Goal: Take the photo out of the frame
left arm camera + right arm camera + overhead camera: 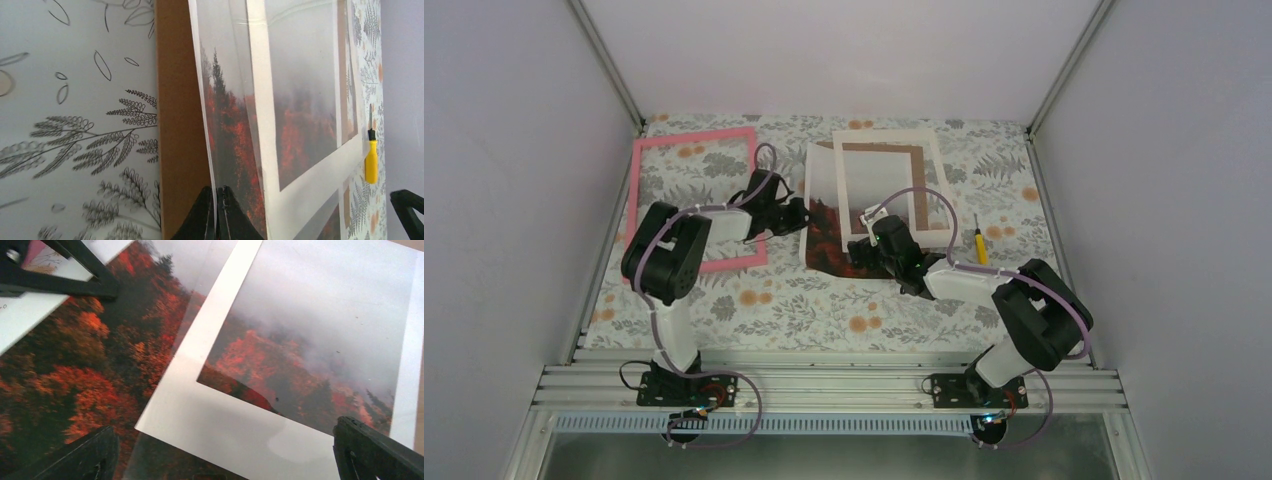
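Note:
The pink frame lies flat at the far left, with nothing inside it. The photo of red-orange trees lies right of it, partly under a white mat. My left gripper is shut on the photo's left edge; in the left wrist view its fingertips pinch the thin sheet. My right gripper hovers open over the photo's near part. In the right wrist view its fingers straddle the mat's corner, and the photo shows beside it.
A brown backing board lies under the photo's left edge. A yellow screwdriver lies right of the mat and also shows in the left wrist view. Grey walls close in the floral tabletop on three sides.

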Tool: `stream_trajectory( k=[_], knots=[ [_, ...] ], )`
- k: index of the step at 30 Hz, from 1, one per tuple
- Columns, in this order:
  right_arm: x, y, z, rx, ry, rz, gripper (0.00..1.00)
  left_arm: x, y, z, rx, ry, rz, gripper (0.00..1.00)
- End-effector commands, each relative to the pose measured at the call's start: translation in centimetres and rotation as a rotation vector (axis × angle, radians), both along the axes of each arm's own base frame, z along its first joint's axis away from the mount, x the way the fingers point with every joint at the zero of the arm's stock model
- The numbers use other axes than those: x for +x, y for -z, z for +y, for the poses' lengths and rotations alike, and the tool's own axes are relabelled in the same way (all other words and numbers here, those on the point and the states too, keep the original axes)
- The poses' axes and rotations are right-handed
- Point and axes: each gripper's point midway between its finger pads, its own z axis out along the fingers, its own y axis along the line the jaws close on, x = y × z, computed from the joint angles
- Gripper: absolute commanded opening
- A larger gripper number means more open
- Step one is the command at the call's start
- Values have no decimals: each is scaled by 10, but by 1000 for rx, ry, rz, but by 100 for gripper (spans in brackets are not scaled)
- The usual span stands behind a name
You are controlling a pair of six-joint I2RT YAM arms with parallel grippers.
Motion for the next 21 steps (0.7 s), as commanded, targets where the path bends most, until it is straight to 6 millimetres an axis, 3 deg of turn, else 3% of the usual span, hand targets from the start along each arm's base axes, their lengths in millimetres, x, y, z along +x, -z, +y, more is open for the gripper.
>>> stream_trajectory(
  k=[1, 12, 21],
  knots=[
    [1, -4, 2, 10, 14, -16, 96, -4, -20, 21, 103, -31, -54, 2],
    [0, -9, 4, 22, 8, -20, 96, -15, -54, 58, 284, -100, -103, 2],
    [-1, -8, 7, 17, 0, -17, 96, -17, -85, 73, 375, -117, -148, 2]
  ],
)
